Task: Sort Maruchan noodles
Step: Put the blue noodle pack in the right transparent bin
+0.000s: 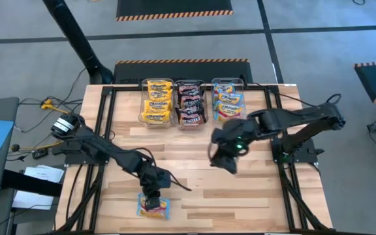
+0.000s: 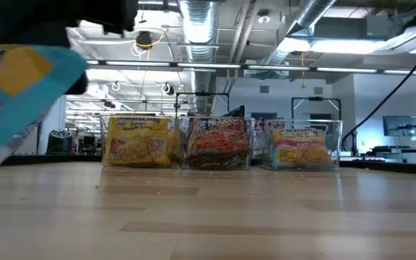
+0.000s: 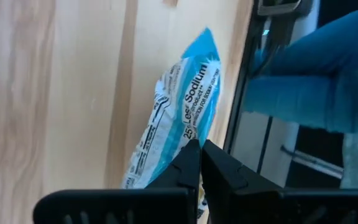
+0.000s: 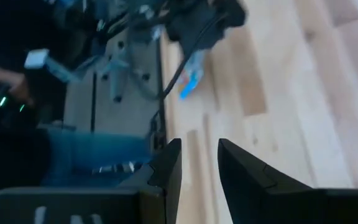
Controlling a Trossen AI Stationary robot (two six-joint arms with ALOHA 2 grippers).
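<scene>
The left hand (image 1: pixel 151 198) is hovering low over the near edge of the wooden table (image 1: pixel 253 196), its fingers (image 3: pixel 188 163) pressed together on the edge of a light blue Maruchan packet (image 1: pixel 154 206). In the left wrist view the packet (image 3: pixel 179 112) is hanging out ahead of the pinched fingertips, printed side showing "25% Less Sodium", with the table edge and a stretch of blue cloth just beyond it. In the low view the same packet (image 2: pixel 16 94) is filling the upper corner, tilted and lifted off the wood.

The right hand (image 1: pixel 222 158) is moving above the middle of the table, well apart from the left hand, with its fingers (image 4: pixel 166 171) partly open and nothing between them. Its wrist camera is looking across the boards toward the other arm and the blue packet (image 4: pixel 191 82) far ahead.

Beyond both hands, at the far edge of the table, three clear bins are sitting side by side, touching. The yellow packets (image 1: pixel 156 101) are lying in the bin farthest over on the left hand's side, the dark maroon packets (image 1: pixel 190 102) are lying in the middle one, and the light blue and orange packets (image 1: pixel 227 99) are lying in the bin nearest the right hand.
</scene>
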